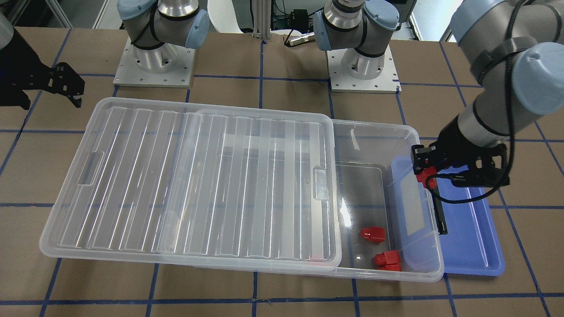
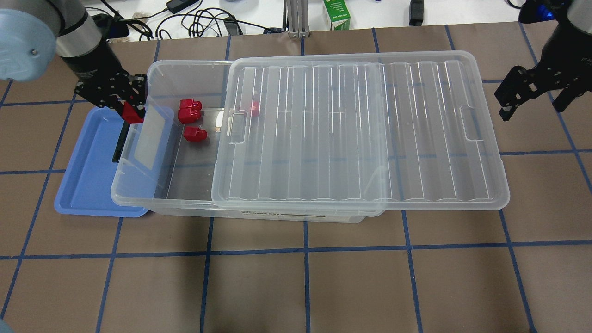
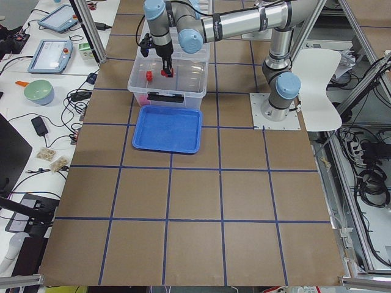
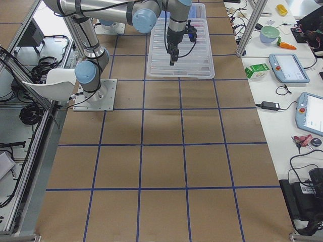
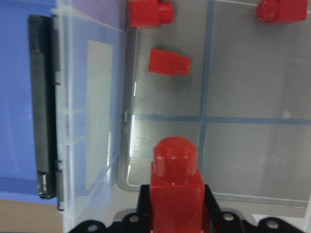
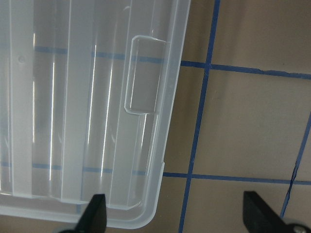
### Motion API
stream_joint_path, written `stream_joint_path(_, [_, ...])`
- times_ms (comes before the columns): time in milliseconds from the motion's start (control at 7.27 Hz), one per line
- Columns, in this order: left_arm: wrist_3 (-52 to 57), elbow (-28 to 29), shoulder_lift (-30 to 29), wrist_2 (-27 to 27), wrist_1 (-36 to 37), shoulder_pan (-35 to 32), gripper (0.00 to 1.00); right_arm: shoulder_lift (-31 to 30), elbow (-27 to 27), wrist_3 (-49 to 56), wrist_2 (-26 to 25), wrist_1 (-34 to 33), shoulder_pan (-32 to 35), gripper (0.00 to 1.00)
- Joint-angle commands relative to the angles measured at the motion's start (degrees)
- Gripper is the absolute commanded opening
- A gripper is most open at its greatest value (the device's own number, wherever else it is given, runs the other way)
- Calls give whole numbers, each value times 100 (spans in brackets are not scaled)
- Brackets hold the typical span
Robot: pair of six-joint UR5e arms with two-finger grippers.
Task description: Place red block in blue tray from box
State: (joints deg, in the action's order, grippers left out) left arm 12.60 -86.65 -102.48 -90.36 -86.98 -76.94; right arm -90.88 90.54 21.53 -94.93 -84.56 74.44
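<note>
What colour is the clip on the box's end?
The clip is black; clearest in the left wrist view.

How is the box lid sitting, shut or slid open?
Slid open: the lid overhangs one end of the box, leaving the end beside the tray uncovered, red blocks showing.

Five red blocks (image 2: pixel 195 134) are in sight, one of them only a dim red spot under the lid (image 2: pixel 360 134). There is one clear box (image 2: pixel 185 207), one lid, one blue tray (image 2: pixel 88 185) and one black clip (image 2: pixel 119 145). There are two grippers, the left gripper (image 2: pixel 132 112) and the right gripper (image 2: pixel 535 104).
</note>
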Motion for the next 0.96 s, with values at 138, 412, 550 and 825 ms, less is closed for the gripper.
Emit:
stream_joint_path(138, [2213, -202, -350, 36, 371, 1177, 0, 9, 7, 0, -8, 10, 0, 100])
stream_joint_path(412, [2475, -527, -877, 28, 1643, 1505, 0, 9, 7, 0, -16, 1, 0, 100])
stream_joint_path(550, [2440, -703, -1080, 28, 1788, 1584, 0, 18, 7, 9, -16, 1, 0, 100])
stream_joint_path(825, [2431, -1177, -1380, 45, 2796, 1673, 2, 36, 7, 70, -34, -42, -9, 100])
